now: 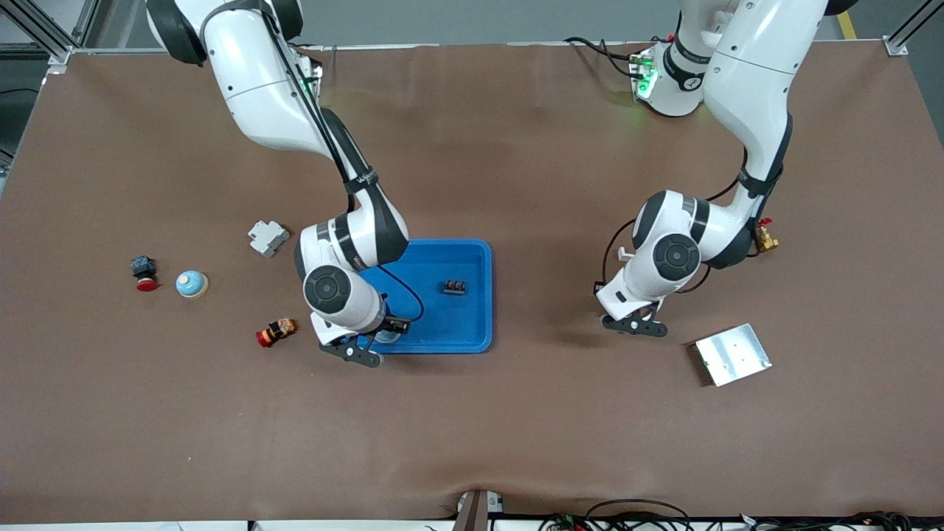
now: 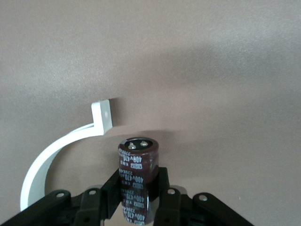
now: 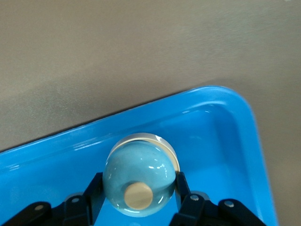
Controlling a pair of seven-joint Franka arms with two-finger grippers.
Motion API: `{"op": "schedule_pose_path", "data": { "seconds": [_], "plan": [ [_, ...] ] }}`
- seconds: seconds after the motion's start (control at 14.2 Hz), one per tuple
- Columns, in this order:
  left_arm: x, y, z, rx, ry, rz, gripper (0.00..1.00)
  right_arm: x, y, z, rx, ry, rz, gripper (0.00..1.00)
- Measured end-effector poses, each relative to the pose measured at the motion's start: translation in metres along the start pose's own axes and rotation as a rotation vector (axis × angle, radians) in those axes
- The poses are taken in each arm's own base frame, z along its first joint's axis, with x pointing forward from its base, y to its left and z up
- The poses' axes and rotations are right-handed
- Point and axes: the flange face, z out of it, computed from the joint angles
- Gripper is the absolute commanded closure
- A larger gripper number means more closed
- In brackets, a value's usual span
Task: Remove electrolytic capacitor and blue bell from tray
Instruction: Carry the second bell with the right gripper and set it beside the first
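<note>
Note that the right end effector point(image 3: 136, 200) is clamped around the blue bell point(image 3: 138, 178) in the corner of the tray point(image 1: 472, 295), ready for lift-out. The left end effector point(image 2: 138, 200) grips the electrolytic capacitor point(image 2: 138, 174) upright over the bare surface point(image 1: 516, 413), clear of the tray.

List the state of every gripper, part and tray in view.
Left gripper: shut on capacitor, over bare table.
Right gripper: shut on blue bell, in tray corner.
Tray: holds bell and small black part.
Second bell: on table, free.
</note>
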Motion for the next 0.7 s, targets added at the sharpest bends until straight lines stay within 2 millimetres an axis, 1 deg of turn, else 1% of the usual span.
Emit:
{"op": "schedule_pose_path", "data": {
  "seconds": [0.07,0.14,0.21,0.28,0.35,0.49,0.63,0.7],
  "plan": [
    [-0.001,0.002,0.001,0.000,-0.002,-0.005,1.00,0.005,0.003,-0.013,-0.003,-0.011,0.003,0.99],
    [-0.002,0.004,0.002,0.001,-0.004,-0.013,1.00,0.011,0.008,-0.027,-0.001,-0.015,0.000,1.00],
    [-0.003,0.006,0.003,0.001,-0.004,-0.020,1.00,0.020,0.018,-0.041,0.004,-0.016,-0.016,1.00],
    [-0.004,0.009,0.003,0.000,-0.004,-0.024,1.00,0.033,0.037,-0.055,0.008,-0.022,-0.047,1.00],
    [-0.005,0.013,0.004,0.001,-0.005,-0.021,1.00,0.049,0.063,-0.066,0.005,-0.043,-0.086,1.00],
    [-0.007,0.019,0.007,0.002,-0.010,-0.015,1.00,0.082,0.125,-0.081,-0.002,-0.073,-0.155,1.00],
    [-0.009,0.023,0.011,0.004,-0.016,-0.013,1.00,0.110,0.183,-0.091,-0.073,-0.059,-0.229,1.00],
    [-0.010,0.023,0.013,0.005,-0.020,-0.011,1.00,0.119,0.207,-0.094,-0.122,-0.050,-0.261,1.00]
  ]
}}
